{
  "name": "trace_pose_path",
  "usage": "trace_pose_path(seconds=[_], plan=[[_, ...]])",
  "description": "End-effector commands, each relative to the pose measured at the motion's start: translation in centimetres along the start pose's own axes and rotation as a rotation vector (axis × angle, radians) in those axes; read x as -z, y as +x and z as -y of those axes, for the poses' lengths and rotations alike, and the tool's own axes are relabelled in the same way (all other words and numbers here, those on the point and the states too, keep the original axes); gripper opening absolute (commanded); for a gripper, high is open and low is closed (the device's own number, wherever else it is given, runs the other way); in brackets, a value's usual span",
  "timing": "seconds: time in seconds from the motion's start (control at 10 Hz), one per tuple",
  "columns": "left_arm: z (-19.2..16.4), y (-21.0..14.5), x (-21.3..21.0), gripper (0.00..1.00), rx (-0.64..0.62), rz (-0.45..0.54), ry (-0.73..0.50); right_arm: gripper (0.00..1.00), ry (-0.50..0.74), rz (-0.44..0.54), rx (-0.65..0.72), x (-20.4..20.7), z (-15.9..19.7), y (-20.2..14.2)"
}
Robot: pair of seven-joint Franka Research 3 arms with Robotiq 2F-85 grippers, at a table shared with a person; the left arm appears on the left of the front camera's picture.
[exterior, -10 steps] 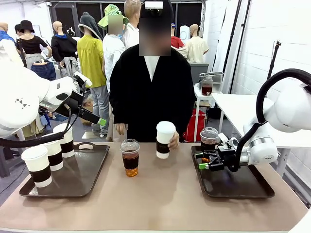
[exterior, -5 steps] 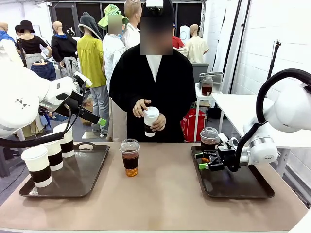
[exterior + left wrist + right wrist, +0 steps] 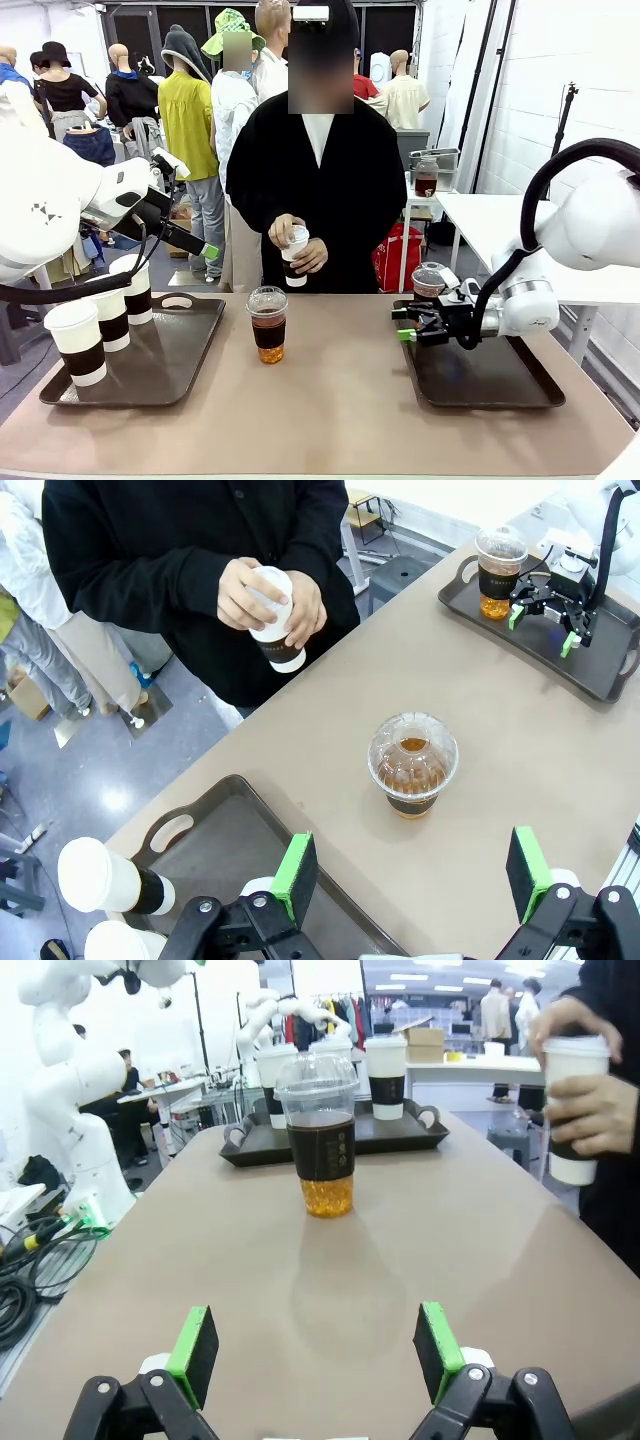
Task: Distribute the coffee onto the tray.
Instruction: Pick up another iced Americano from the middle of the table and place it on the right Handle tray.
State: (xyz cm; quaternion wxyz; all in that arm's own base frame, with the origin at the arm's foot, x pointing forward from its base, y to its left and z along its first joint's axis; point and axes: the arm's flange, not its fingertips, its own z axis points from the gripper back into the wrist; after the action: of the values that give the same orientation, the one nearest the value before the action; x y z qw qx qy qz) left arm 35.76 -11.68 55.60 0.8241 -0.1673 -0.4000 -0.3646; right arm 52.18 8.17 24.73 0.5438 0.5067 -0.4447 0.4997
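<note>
Three white coffee cups with brown sleeves stand on the left tray. A clear dome-lidded cup of brown drink stands alone on the table's middle. Another dome cup is on the right tray. The person holds a white cup in both hands at waist height. My right gripper is open over the right tray's left edge, pointing at the middle cup. My left gripper hangs open above the left tray.
The left tray and its white cups lie beyond the middle cup in the right wrist view. Bare table stretches between the two trays. The person stands at the far edge. A side table is behind on the right.
The person has lifted the white cup off the table and now holds it in both hands at the waist. My right gripper has shifted a little left. The left arm has stayed still.
</note>
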Motion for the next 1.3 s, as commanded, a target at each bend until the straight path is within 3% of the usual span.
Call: trace_pose_path(seconds=[0.0,0.7,1.2], plan=[[-0.1,-0.1,-0.1,1.00,-0.003,-0.002,-0.012,1.00,-0.027,-0.007,0.022,2.4,-0.8,1.2],[-0.1,-0.1,-0.1,1.00,-0.003,-0.002,-0.012,1.00,0.000,-0.017,0.004,10.7,1.0,2.4],[-0.1,-0.1,-0.1,1.00,-0.003,-0.002,-0.012,1.00,0.030,-0.024,-0.012,11.0,0.7,2.6]])
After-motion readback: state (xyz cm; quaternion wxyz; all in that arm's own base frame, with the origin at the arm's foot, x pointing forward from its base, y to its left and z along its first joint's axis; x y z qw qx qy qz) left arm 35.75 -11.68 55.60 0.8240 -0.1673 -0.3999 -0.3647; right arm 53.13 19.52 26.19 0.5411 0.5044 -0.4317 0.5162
